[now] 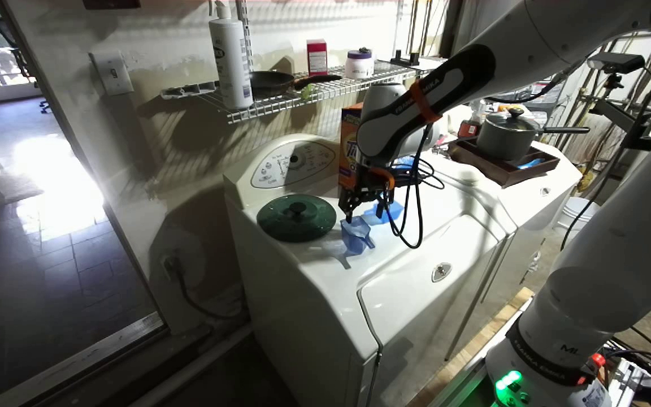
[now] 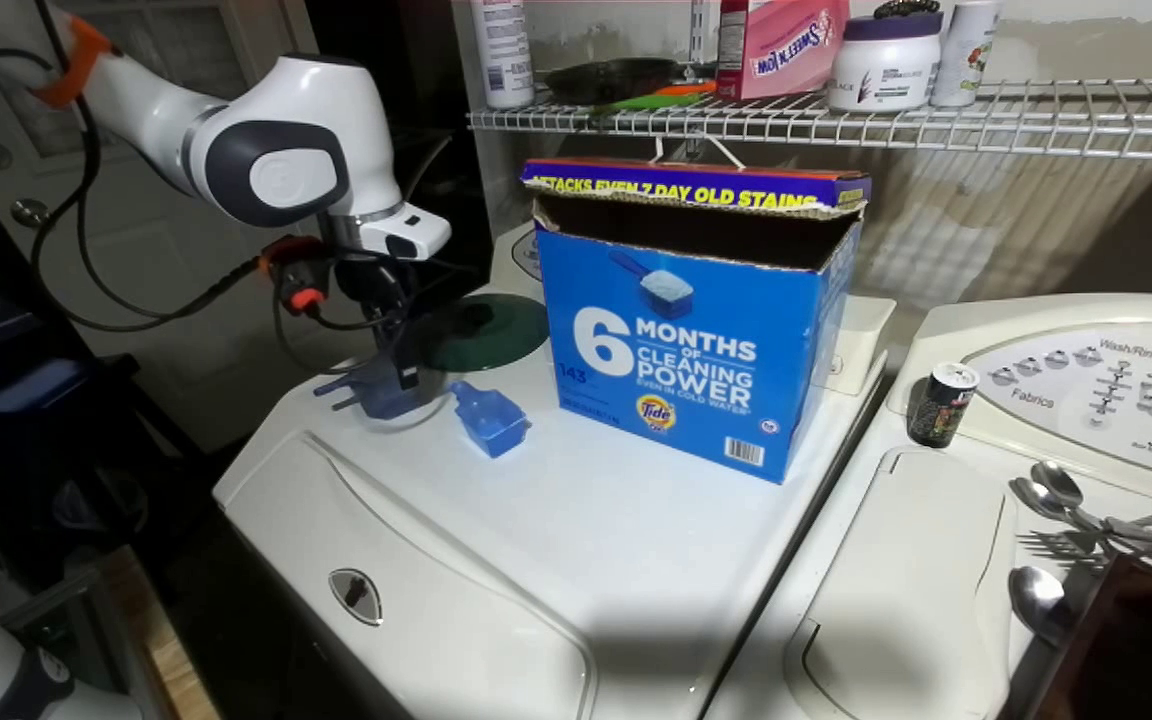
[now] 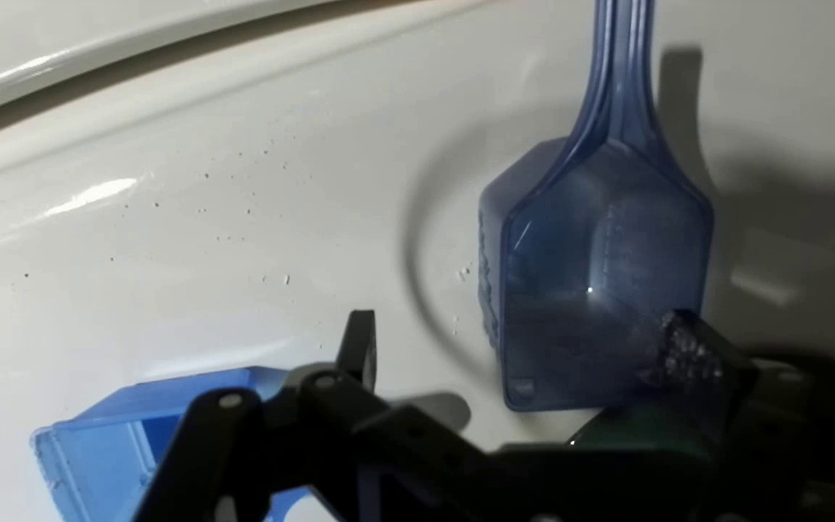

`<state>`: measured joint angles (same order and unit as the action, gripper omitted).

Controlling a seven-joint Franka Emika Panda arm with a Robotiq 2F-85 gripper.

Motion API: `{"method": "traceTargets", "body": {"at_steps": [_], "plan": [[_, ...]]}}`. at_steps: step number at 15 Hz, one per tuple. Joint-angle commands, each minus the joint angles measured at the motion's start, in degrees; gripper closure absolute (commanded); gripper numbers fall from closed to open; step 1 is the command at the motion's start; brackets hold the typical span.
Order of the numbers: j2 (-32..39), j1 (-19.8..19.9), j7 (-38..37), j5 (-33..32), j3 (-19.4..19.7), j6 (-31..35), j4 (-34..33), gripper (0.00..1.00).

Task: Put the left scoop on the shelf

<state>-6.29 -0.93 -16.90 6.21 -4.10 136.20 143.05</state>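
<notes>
The left scoop (image 1: 354, 236) is a translucent pale-blue cup with its handle sticking out, on the white washer top in both exterior views. In the wrist view this scoop (image 3: 570, 275) looks darker, its open mouth facing the camera. My gripper (image 3: 521, 315) is open and low over it. One finger (image 3: 693, 355) overlaps the scoop's corner; whether they touch I cannot tell. The opposite finger (image 3: 358, 348) stands apart, over bare washer top. Nothing is gripped. Along the wall above runs the shelf (image 2: 1056, 140), a white wire rack.
A bright-blue scoop (image 2: 491, 420) lies close by. The dark green disc (image 1: 297, 220) is beside the left scoop. A large Tide box (image 2: 676, 340) stands near the wall. The shelf bears a white bottle (image 1: 230, 62), a pan (image 1: 272, 82), a red box (image 1: 317, 58) and a jar (image 1: 359, 64).
</notes>
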Motion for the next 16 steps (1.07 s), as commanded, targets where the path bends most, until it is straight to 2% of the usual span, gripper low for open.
{"method": "traceTargets", "body": {"at_steps": [1,6,8,10,16], "plan": [[0.30,0.06,-1.16,-2.85,0.20,-2.80,-0.96,0.00],[1.51,0.13,-1.32,-6.17,0.17,-2.29,-1.42,0.01],[1.92,0.12,-1.40,-6.70,0.22,-1.52,-1.41,0.26],[2.44,0.11,-1.34,-6.95,0.31,0.24,-1.37,0.35],[4.02,0.10,-1.24,-6.07,0.76,8.07,-1.21,0.78]]}}
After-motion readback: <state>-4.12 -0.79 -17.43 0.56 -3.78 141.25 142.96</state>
